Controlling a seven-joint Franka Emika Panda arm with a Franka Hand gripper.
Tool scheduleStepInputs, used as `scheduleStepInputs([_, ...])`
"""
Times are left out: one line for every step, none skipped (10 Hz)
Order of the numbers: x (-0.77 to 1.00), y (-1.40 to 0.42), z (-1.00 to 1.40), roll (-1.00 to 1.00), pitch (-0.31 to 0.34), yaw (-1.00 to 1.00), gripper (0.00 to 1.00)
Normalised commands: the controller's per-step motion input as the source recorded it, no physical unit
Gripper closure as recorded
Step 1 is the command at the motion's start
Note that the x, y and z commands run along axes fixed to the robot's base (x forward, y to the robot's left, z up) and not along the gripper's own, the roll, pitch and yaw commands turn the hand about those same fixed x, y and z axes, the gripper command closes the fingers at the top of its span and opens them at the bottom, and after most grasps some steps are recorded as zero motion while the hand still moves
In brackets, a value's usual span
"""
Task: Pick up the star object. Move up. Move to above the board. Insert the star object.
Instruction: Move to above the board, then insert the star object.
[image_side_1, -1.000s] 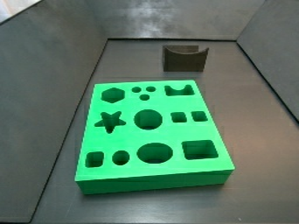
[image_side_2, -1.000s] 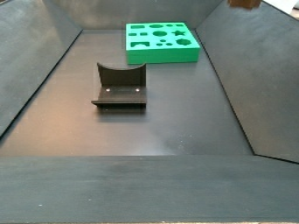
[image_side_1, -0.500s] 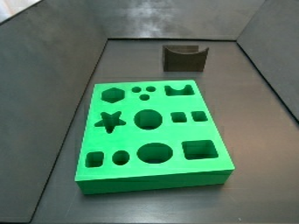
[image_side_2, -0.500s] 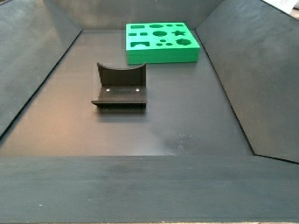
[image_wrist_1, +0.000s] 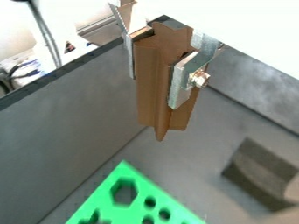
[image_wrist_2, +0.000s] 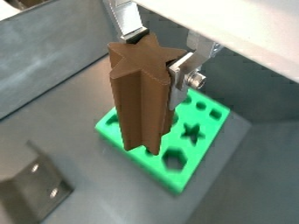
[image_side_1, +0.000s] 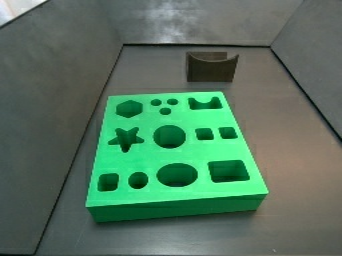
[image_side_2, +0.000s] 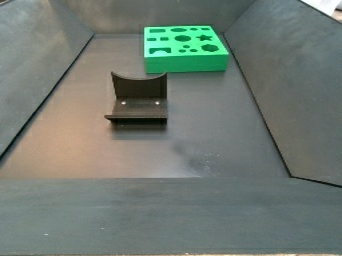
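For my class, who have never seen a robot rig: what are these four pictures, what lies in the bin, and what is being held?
Two pictures come from cameras on the robot arm's wrist, two from cameras fixed beside the bin. In both wrist views the pincer, two silver plates, is shut on the star object, a brown wooden prism, high above the floor. On the dark floor lie the board, green with shaped holes, and the fixture, a dark bracket. Arm and pincer are outside both side views.
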Motion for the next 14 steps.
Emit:
scheduleStepInputs([0.55, -1.0, 0.14, 0.01, 0.148, 0.0, 1.0])
scheduleStepInputs([0.52, -0.9, 0.12, 0.04, 0.138, 0.01, 1.0])
scheduleStepInputs([0.39, -0.62, 0.09, 0.07, 0.145, 0.01, 1.0])
scheduleStepInputs([0.31, -0.44, 0.07, 0.07, 0.147, 0.01, 1.0])
scheduleStepInputs([0.18, -0.22, 0.05, 0.07, 0.115, 0.01, 1.0])
scheduleStepInputs([-0.02, 0.0, -0.02, 0.0, 0.0, 0.0, 1.0])
scheduleStepInputs([-0.12, 0.0, -0.31, -0.05, -0.061, 0.0, 1.0])
scheduleStepInputs([-0.18, -0.1, -0.59, -0.03, -0.083, 0.0, 1.0])
scheduleStepInputs([-0.27, -0.21, -0.7, -0.01, -0.093, -0.07, 1.0])
scheduleStepInputs([-0.33, -0.17, -0.75, -0.04, -0.084, -0.22, 1.0])
scheduleStepInputs([-0.33, -0.13, -0.74, -0.07, -0.077, -0.3, 1.0])
scheduleStepInputs([-0.34, -0.13, -0.73, -0.07, -0.087, -0.34, 1.0])
scheduleStepInputs([-0.35, -0.15, -0.72, -0.07, -0.103, -0.35, 1.0])
scheduleStepInputs([-0.37, -0.21, -0.73, -0.08, -0.124, -0.36, 1.0])
